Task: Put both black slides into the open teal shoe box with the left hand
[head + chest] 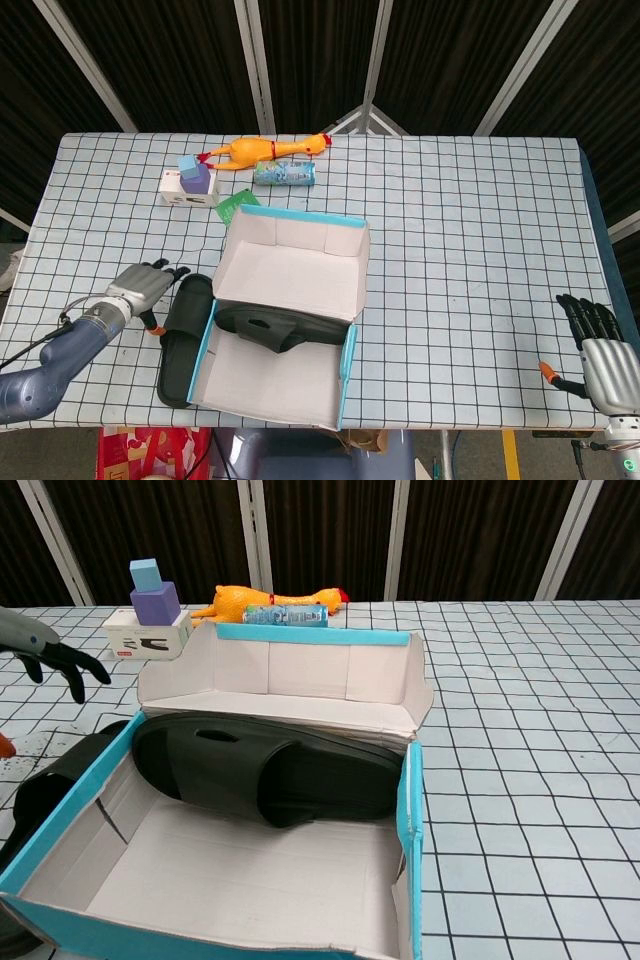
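Nearest the robot: the open teal shoe box (275, 375) sits at the table's front edge, lid folded up behind. One black slide (265, 770) already lies inside, across the back of the box, leaning on the rear wall; judged half the task done.

Second slide (185, 335) lies on the table just outside the box's left wall, touching or nearly touching it. In the chest view the teal wall hides most of it, and the frame edge crops its near end.

Left hand (145, 285) hovers just beside that slide's far end, fingers spread, holding nothing. Likely placed there to come down on the slide. Whether the fingertips touch it: cannot tell. The chest view shows part of the grey hand, its dark fingers and an orange fingertip at the frame's left edge.

Right hand (598, 345) is held above the table's right edge, empty, fingers extended, well apart from the work; the task does not need it.

Farthest: rubber chicken (265, 148), a can (284, 174), a white box (187, 188) with a purple block on it. Can label unreadable.
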Controlling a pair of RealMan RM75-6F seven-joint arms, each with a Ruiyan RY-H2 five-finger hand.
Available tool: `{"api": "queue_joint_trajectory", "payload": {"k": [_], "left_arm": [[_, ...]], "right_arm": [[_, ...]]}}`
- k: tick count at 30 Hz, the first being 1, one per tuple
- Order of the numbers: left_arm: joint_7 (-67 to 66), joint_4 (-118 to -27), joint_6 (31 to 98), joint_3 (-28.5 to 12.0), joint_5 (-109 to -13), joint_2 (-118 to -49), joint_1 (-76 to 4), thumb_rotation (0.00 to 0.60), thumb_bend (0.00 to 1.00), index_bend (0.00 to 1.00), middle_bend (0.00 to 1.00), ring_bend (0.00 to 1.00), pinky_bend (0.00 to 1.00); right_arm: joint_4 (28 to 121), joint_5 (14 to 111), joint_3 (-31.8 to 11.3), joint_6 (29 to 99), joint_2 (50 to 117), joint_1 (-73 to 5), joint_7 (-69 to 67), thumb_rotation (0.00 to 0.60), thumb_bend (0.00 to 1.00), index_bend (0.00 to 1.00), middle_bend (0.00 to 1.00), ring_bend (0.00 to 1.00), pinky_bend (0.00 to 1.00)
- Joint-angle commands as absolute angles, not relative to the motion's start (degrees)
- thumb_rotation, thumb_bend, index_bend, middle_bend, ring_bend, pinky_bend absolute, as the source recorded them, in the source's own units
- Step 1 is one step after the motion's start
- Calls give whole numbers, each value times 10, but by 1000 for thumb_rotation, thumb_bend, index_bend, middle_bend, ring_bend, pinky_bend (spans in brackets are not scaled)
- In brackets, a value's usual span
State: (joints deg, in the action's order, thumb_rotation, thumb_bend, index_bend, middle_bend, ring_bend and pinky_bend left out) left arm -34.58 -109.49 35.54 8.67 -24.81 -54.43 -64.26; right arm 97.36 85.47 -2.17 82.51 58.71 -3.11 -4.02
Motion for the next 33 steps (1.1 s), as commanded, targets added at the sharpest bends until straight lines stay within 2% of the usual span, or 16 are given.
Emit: {"api": "queue_joint_trajectory", "payload": {"k": [1, 6, 33], "left_arm": [[-358, -1086, 368, 103, -236, -567, -656, 547, 155, 0, 157, 23, 138], [-368, -1072, 387, 119, -227, -593, -668, 549, 154, 0, 157, 23, 135], [-368, -1043, 416, 135, -241, -661, -692, 539, 154, 0, 168, 22, 123]], "right_arm": [[975, 853, -22, 825, 587, -31, -39, 600, 247, 46, 90, 52, 40], [976, 852, -22, 822, 587, -32, -36, 600, 246, 46, 90, 51, 40], [980, 844, -22, 817, 582, -32, -37, 600, 246, 47, 90, 52, 40]]}}
